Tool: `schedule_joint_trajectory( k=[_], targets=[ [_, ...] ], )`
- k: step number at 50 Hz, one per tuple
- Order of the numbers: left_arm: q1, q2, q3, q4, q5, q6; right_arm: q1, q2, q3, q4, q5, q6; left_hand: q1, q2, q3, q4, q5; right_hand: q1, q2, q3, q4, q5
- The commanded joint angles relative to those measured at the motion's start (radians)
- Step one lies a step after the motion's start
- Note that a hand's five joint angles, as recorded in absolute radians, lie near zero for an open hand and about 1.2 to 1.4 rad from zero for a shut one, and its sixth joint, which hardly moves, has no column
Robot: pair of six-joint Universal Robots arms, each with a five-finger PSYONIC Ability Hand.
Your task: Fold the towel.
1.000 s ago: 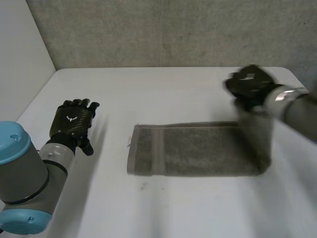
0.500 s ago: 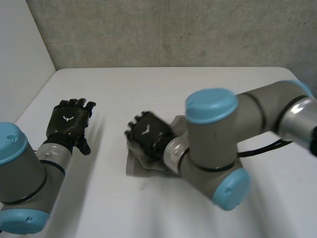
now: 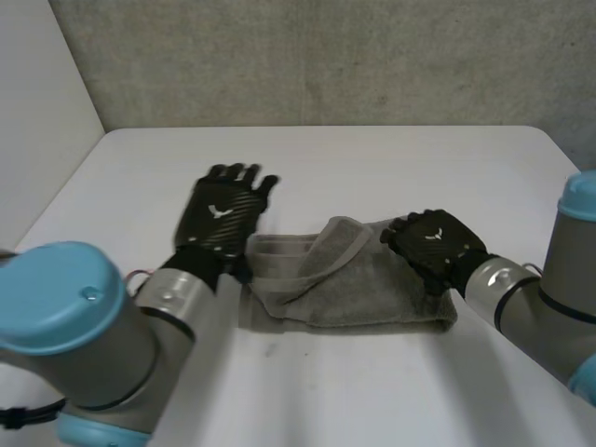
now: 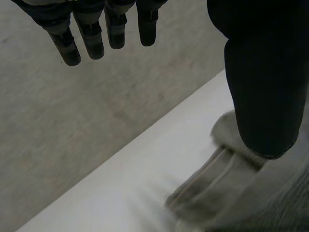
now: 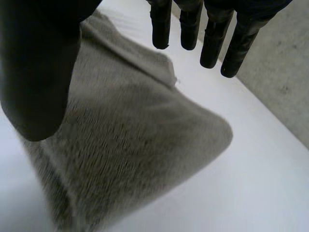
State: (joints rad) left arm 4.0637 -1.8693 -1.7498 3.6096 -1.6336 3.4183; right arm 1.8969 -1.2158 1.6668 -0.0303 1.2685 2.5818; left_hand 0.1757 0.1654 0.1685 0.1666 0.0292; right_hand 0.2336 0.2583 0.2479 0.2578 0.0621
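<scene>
Head view shows the towel (image 3: 372, 293) lying mid-table (image 3: 372, 158), its long axis running side to side, with a banded flap thrown slantwise over its left half — so the fold looks made but untidy. The left hand (image 3: 223, 216) sits at the towel's left end and the right hand (image 3: 430, 244) over its right end, both with fingers straight and nothing in their hold. Next, I'd judge, the crooked flap wants squaring to the edges and pressing flat — without dragging the layer beneath.

Grey-brown towel (image 3: 372, 289), seemingly band-striped; white table (image 3: 372, 168)
</scene>
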Motion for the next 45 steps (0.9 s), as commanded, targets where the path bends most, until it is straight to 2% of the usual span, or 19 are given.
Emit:
schedule_joint_trajectory(
  k=[1,5,13,30,38,40,42,43,45],
  targets=[
    [-0.066,-0.169,0.180,-0.026,-0.003,-0.005,-0.019,-0.016,0.097,-0.088,-0.001,-0.008,0.035,0.045,0.042,0.044,0.007,-0.059,-0.084,-0.073,-0.083,-0.062],
    [-0.083,-0.252,0.271,-0.063,-0.003,-0.031,-0.018,-0.016,0.120,-0.118,-0.001,-0.009,0.041,0.051,0.048,0.050,0.013,-0.059,-0.084,-0.073,-0.083,-0.062],
    [-0.101,-0.366,0.418,-0.204,0.001,-0.203,-0.015,0.013,0.123,-0.140,0.000,-0.011,0.061,0.072,0.068,0.070,0.033,-0.059,-0.084,-0.073,-0.083,-0.062],
    [-0.095,-0.390,0.426,-0.213,0.001,-0.220,-0.015,0.058,0.120,-0.161,0.000,-0.014,0.061,0.072,0.068,0.070,0.033,-0.059,-0.084,-0.073,-0.083,-0.062],
    [-0.095,-0.465,0.475,-0.218,-0.023,-0.212,-0.015,0.076,0.122,-0.177,0.003,-0.042,0.132,0.142,0.139,0.141,0.104,-0.040,-0.065,-0.054,-0.064,-0.043],
    [-0.091,-0.479,0.487,-0.218,-0.049,-0.214,-0.015,0.079,0.123,-0.177,0.005,-0.055,0.158,0.168,0.165,0.167,0.130,-0.028,-0.053,-0.043,-0.052,-0.031],
    [-0.077,-0.490,0.501,-0.216,-0.153,-0.211,-0.015,0.085,0.123,-0.177,0.006,-0.071,0.158,0.168,0.165,0.167,0.130,0.004,-0.021,-0.010,-0.020,0.001],
    [-0.077,-0.490,0.501,-0.216,-0.153,-0.211,-0.015,0.085,0.123,-0.177,0.006,-0.071,0.158,0.168,0.165,0.167,0.130,0.004,-0.021,-0.010,-0.020,0.001],
    [-0.051,-0.488,0.500,-0.212,-0.257,-0.194,-0.015,0.090,0.122,-0.177,0.006,-0.074,0.152,0.163,0.160,0.161,0.124,0.016,-0.009,0.001,-0.008,0.013]
  ],
)
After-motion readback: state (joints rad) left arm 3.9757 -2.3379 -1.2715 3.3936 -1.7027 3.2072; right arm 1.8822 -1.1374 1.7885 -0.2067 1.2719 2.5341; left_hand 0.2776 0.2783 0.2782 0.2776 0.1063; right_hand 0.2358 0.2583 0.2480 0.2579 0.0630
